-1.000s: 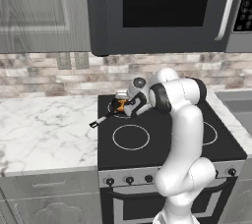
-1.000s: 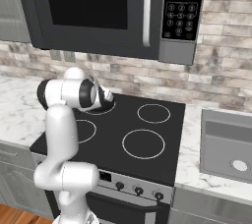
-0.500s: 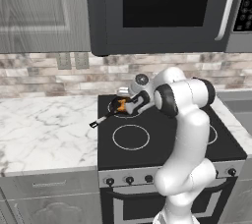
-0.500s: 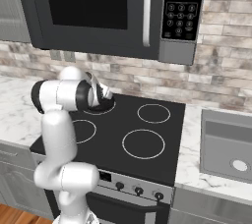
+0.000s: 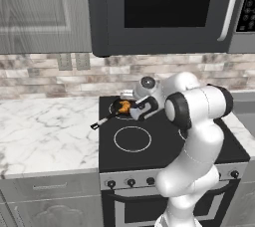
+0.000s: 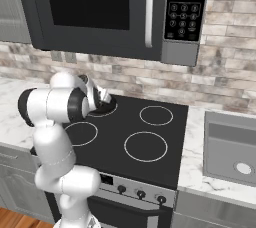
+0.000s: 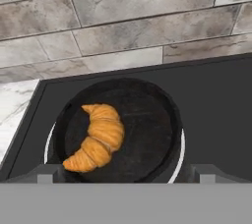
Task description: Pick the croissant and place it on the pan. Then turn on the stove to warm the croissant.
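Note:
The golden croissant [image 7: 98,137] lies in the left half of the small black pan [image 7: 147,137], which rests on the back-left burner of the black stove [image 7: 216,95]. My gripper [image 7: 126,171] hovers just in front of the pan, open, with the fingertips [image 7: 49,171] wide apart and nothing between them. From the left base view the croissant [image 5: 124,105] shows in the pan [image 5: 117,107], with the gripper [image 5: 137,110] right beside it and the pan's thin handle pointing front-left. In the right base view my hand partly hides the pan [image 6: 109,105] on the stove [image 6: 150,139].
The stove's dark knobs [image 5: 130,182] [image 6: 141,193] line the silver front panel. A dark microwave [image 5: 164,7] hangs low over the cooktop. White marble counter [image 5: 45,131] spreads to the left, and a sink [image 6: 232,147] sits to the right. Brick backsplash stands close behind the pan.
My hand has drawn back a little from the pan, and my elbow has swung outward. The croissant stays lying in the pan, free of the fingers.

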You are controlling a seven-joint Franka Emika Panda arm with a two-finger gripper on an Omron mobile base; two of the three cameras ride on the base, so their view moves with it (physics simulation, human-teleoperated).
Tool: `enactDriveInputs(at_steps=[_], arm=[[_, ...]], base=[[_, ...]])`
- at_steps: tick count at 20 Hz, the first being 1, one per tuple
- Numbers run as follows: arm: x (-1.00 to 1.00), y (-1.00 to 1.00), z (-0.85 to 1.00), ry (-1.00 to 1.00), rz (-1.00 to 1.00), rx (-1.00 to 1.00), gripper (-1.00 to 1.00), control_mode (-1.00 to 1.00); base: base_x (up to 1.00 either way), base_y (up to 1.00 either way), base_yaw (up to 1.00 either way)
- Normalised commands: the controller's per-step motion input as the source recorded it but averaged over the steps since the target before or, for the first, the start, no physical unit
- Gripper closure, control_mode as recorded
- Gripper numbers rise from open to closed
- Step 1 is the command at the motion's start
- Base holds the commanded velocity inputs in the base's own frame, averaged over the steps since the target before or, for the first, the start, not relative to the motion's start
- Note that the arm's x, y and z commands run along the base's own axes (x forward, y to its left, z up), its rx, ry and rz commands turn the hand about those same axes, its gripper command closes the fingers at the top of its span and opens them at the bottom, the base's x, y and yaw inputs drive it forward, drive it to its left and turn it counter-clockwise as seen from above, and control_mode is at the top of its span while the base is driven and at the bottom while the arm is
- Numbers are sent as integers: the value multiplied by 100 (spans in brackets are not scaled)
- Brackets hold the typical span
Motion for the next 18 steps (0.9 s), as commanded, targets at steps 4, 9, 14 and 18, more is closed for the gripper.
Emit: enactDriveInputs(at_steps=[4,9,14,18], arm=[[-69,0,28,-2,0,0,-100,-100],[-64,0,32,-1,0,0,-100,-100],[-61,0,43,-2,0,0,-100,-100],[-59,0,54,-4,0,0,-100,-100]], base=[[0,0,0],[0,0,0],[0,0,0],[0,0,0]])
